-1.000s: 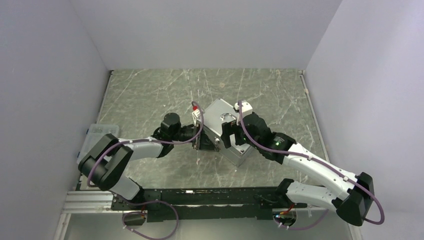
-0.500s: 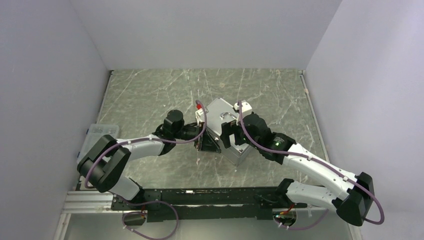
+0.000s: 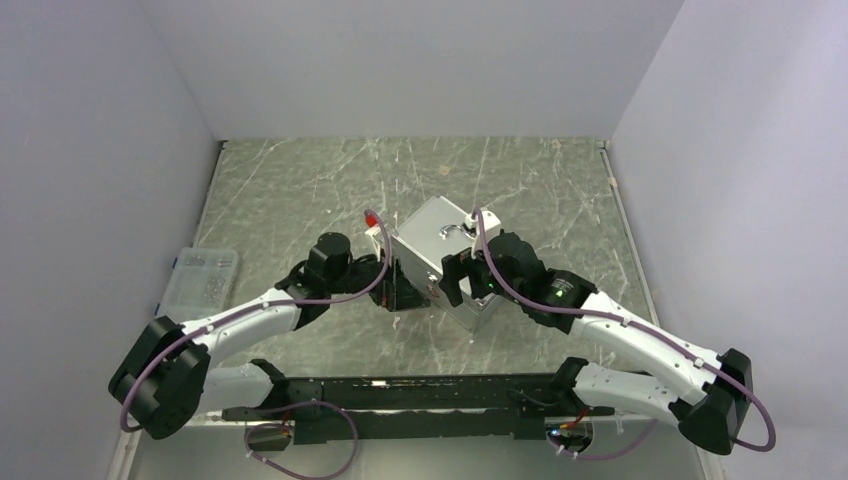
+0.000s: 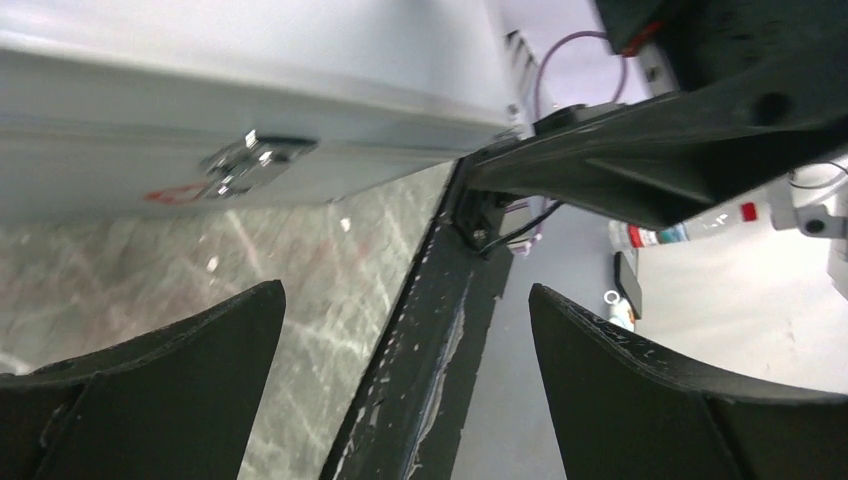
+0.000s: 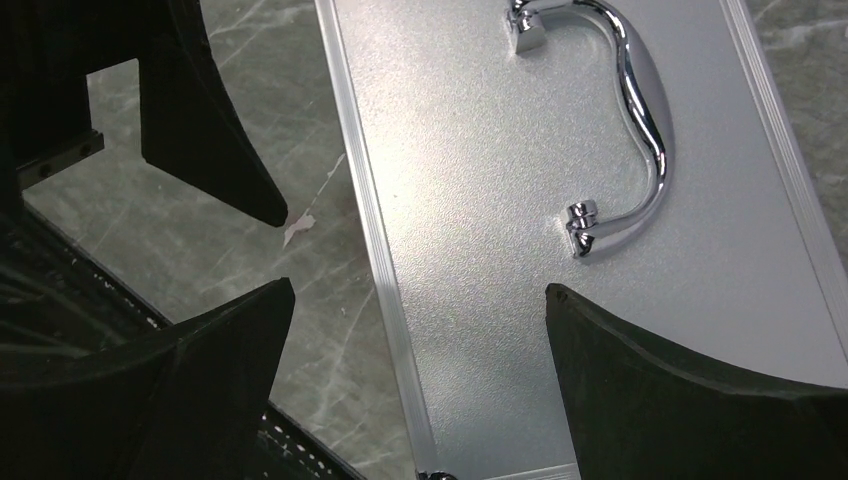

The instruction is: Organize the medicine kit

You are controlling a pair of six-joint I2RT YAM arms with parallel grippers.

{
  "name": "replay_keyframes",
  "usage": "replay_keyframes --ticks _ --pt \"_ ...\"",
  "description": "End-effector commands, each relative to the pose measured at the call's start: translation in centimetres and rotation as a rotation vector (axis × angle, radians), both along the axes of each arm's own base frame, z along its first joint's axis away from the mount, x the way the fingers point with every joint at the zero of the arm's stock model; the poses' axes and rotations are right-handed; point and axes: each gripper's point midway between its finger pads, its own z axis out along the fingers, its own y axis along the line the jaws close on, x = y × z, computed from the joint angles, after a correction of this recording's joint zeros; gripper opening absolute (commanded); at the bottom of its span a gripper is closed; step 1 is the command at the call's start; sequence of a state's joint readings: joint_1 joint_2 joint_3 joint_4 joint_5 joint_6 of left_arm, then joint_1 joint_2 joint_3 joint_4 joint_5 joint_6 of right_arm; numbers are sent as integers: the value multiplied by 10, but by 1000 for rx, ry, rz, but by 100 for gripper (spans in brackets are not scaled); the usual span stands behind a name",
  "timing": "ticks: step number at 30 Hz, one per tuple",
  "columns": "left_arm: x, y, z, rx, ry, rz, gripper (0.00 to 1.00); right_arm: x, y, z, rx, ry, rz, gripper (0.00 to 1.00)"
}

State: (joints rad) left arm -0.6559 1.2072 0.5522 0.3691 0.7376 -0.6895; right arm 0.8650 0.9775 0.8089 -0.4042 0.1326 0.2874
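The medicine kit, a silver-grey metal case with its lid down, stands in the middle of the table. Its curved chrome handle lies flat on the textured lid. My right gripper hangs open over the lid's near end and straddles its left rim without touching it. My left gripper is open and empty, low beside the case's left side. That side fills the top of the left wrist view, with the front latch and a small red mark on it.
A clear plastic box sits at the table's left edge. The black rail carrying the arm bases runs along the near edge, close behind both grippers. One black finger of the left gripper shows beside the case.
The left arm has swung its elbow out toward the near left, and its gripper has drawn slightly back from the case. The case has stayed where it was.
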Motion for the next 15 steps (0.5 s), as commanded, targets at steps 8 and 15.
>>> replay_keyframes --ticks 8,15 --pt "12 45 -14 190 -47 260 99 -4 -25 22 -116 -34 -57 100" --pt "10 78 20 271 -108 379 99 13 -33 67 -41 -133 -177 100"
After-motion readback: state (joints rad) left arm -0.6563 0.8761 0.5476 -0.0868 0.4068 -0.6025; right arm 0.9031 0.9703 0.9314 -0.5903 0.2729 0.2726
